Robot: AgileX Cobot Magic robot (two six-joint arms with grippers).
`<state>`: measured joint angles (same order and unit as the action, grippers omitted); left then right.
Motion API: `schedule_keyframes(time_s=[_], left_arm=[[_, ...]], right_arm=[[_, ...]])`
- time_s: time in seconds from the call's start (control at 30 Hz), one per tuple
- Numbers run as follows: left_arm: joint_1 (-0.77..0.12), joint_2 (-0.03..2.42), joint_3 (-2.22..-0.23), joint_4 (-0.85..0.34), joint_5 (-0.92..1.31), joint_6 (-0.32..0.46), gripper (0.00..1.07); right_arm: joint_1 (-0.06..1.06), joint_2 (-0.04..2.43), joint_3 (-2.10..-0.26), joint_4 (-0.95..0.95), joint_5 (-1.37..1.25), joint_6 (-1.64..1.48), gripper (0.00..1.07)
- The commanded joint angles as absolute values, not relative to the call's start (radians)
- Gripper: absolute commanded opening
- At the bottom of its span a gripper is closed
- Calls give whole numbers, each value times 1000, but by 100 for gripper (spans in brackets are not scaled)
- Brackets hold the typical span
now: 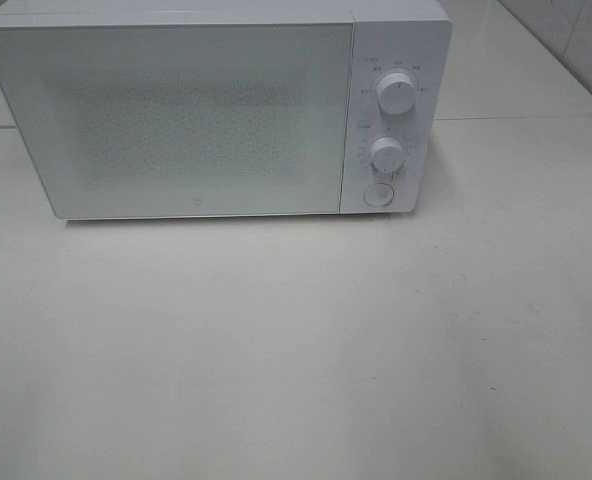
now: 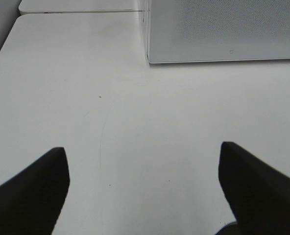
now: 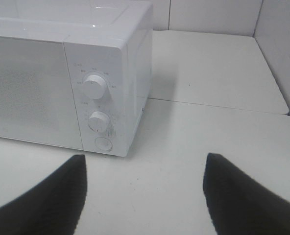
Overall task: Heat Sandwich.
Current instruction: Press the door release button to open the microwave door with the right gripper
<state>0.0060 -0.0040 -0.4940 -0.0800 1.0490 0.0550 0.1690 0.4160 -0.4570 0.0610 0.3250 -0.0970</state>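
Note:
A white microwave (image 1: 196,110) stands at the back of the table with its door shut. It has two knobs (image 1: 395,92) and a round button (image 1: 378,194) on its right panel. It also shows in the left wrist view (image 2: 223,29) and the right wrist view (image 3: 61,73). The sandwich is out of view. My left gripper (image 2: 144,183) is open and empty above bare table, in front of the microwave's left corner. My right gripper (image 3: 145,188) is open and empty, in front of the control panel. Neither gripper shows in the exterior high view.
The white table (image 1: 296,350) stretches in front of the microwave. A seam to a second table (image 3: 218,104) runs behind the microwave on the right. A wall (image 3: 282,44) rises at the far right.

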Motion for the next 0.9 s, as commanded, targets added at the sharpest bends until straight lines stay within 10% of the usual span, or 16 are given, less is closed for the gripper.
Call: schedule_keyframes(time_s=[0.03, 0.3, 0.67, 0.9], left_arm=[[0, -22, -491, -84, 1036, 54, 77], [0, -22, -491, -84, 1036, 54, 77], [0, -22, -491, -84, 1036, 54, 77], [0, -22, -491, -84, 1036, 54, 77]], right_arm=[[203, 515, -451, 67, 203, -112, 65], [267, 751, -451, 67, -24, -111, 51], [401, 1075, -451, 67, -380, 0, 2], [454, 1242, -451, 67, -530, 113, 0]])
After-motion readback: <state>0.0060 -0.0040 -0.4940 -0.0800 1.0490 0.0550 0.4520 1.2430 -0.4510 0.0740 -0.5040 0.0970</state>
